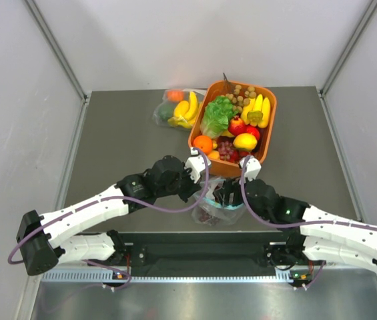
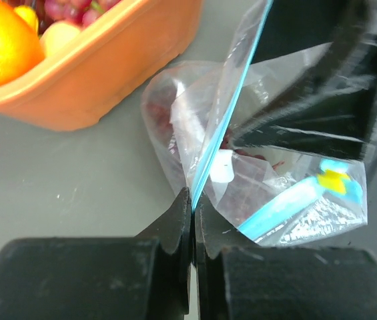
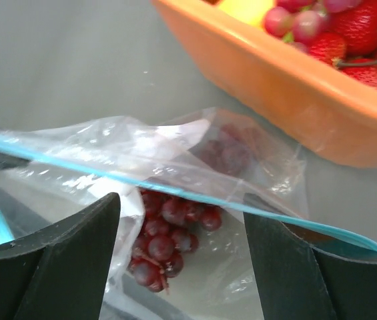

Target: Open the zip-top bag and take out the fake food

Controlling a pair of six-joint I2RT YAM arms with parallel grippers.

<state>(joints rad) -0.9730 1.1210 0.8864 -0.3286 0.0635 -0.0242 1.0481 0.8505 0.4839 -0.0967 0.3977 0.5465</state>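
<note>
Left end effector (image 2: 191,200) clamped shut on the bag (image 2: 261,180) lip!
Right end effector (image 3: 181,220) gapes wide, gripping nothing; the strip (image 3: 175,189) runs left-right between its fingers, grapes (image 3: 168,233) just beyond, bag on the table (image 3: 75,60) near the basket (image 3: 295,87).

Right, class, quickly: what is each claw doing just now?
Left claw: closed, pinching the edge of the small clear crinkly plastic bag with teal zip strip.
Right claw: open, holding nothing.

We see a clear zip-top bag (image 3: 108,143) with a teal-blue zip strip (image 3: 195,195), a dark red grape bunch (image 3: 165,240) inside, an orange basket (image 3: 295,87) at the far side, and a grey table (image 3: 61,60).
</note>
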